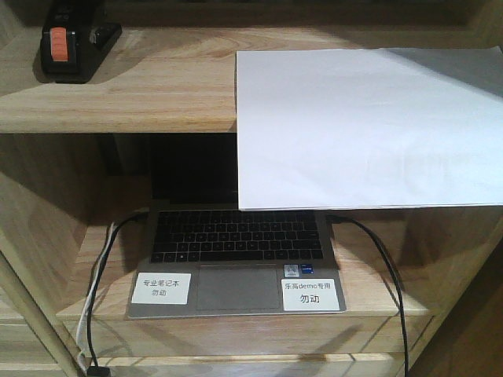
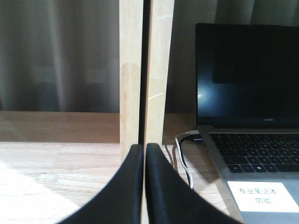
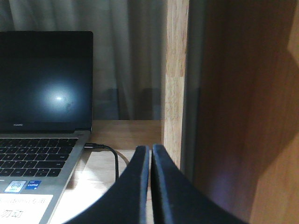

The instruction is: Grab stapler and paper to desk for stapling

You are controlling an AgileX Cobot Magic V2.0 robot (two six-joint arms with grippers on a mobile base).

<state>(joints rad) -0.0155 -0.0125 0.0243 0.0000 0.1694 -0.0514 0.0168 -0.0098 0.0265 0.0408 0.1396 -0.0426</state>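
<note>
Because the shelf unit (image 1: 157,86) has posts (image 2: 156,70) close ahead of us, we could bump wood if we go straight in. The paper (image 1: 369,118) lies on the top shelf at the right and hangs over its front edge into the open room above the laptop (image 1: 236,236), so a rough pull could bend or drop it. The stapler (image 1: 71,43) sits back at the left. Our left tool (image 2: 144,154) and right tool (image 3: 151,151) are both pinched closed, holding nothing.
</note>
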